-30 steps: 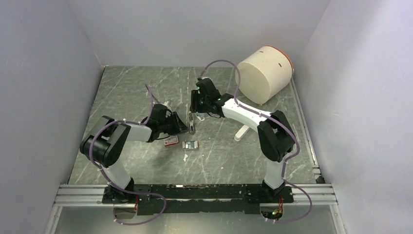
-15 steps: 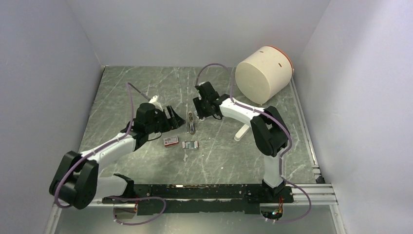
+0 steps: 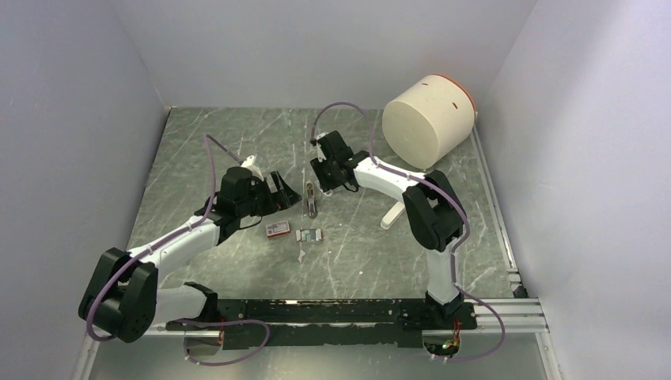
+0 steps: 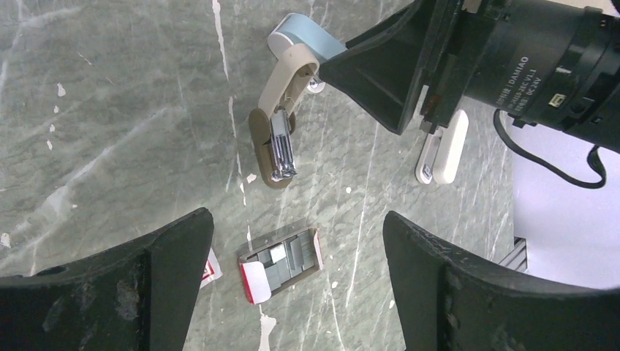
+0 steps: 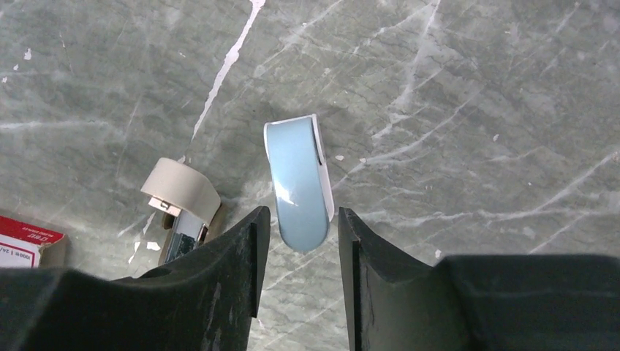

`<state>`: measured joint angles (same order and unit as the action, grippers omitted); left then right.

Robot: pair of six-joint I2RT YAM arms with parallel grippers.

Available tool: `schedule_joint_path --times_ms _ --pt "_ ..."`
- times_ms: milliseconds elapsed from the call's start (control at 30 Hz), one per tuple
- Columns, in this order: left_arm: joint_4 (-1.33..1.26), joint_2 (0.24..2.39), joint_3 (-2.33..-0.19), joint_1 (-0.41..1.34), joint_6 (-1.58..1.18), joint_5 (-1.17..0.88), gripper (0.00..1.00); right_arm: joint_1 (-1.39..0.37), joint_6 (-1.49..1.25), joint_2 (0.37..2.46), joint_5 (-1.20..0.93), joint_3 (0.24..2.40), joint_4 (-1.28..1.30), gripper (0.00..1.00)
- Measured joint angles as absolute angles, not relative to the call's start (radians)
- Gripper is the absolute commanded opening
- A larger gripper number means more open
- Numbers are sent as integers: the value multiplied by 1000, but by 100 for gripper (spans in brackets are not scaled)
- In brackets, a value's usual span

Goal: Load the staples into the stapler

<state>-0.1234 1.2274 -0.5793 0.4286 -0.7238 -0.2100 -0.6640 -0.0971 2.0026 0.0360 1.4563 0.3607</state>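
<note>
Desk (image 3: 356, 261): flat slab, grey-green marble look, pale veins and scuffs.
Drum (image 3: 427, 119): big cream cylinder lying on its side at the far right corner, orange rim at the back.
Left pincer (image 3: 278, 190) (image 4: 296, 218): matte black fingers spread wide apart, gripping nothing, hanging left of the stapler.
Right pincer (image 3: 320, 176) (image 5: 298, 216): black fingers close either side of the blue cover's rounded end; cannot tell whether pressing on it.
Stapler (image 3: 312, 199) (image 4: 274, 124) (image 5: 183, 194): swung open mid-desk, rounded tan plastic body, shiny metal channel bare inside.
Blue cover (image 4: 303, 36) (image 5: 296, 183): glossy pale-blue curved strip, white-edged, at the stapler's far end.
White bar (image 3: 389, 215) (image 4: 442, 150): smooth rounded oblong, right of the stapler, apart from it.
Red box (image 3: 277, 229) (image 5: 25, 245): small card carton, just left of the staples.
Staples (image 3: 309, 235) (image 4: 285, 259): silvery-grey ridged block, red end, flat on the desk just nearer than the stapler, not touching it.
</note>
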Motion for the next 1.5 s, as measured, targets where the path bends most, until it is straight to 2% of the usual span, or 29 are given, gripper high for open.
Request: schedule_joint_path --times_ms 267,433,567,667,867,1133,1300,1500 --pt "-110 1229 -579 429 -706 -215 82 -664 -90 2026 25 1460 356 24" --pt "-110 1229 -579 434 -686 -240 83 -664 -138 1988 50 1390 297 22" --pt "-102 1242 -587 467 -665 -239 88 -664 -212 1880 80 1266 261 22" --pt "-100 1261 -605 514 -663 -239 88 -664 -287 1774 92 1164 249 22" --pt "-131 1335 -649 612 -691 -239 52 -660 -482 1549 102 961 218 21" --pt "-239 1510 -736 709 -749 -251 46 -650 -768 1310 33 725 102 20" --pt "-255 1546 -760 738 -746 -243 34 -646 -858 1250 13 696 66 21" --pt "-274 1549 -760 741 -719 -232 29 -638 -888 1221 7 696 55 21"
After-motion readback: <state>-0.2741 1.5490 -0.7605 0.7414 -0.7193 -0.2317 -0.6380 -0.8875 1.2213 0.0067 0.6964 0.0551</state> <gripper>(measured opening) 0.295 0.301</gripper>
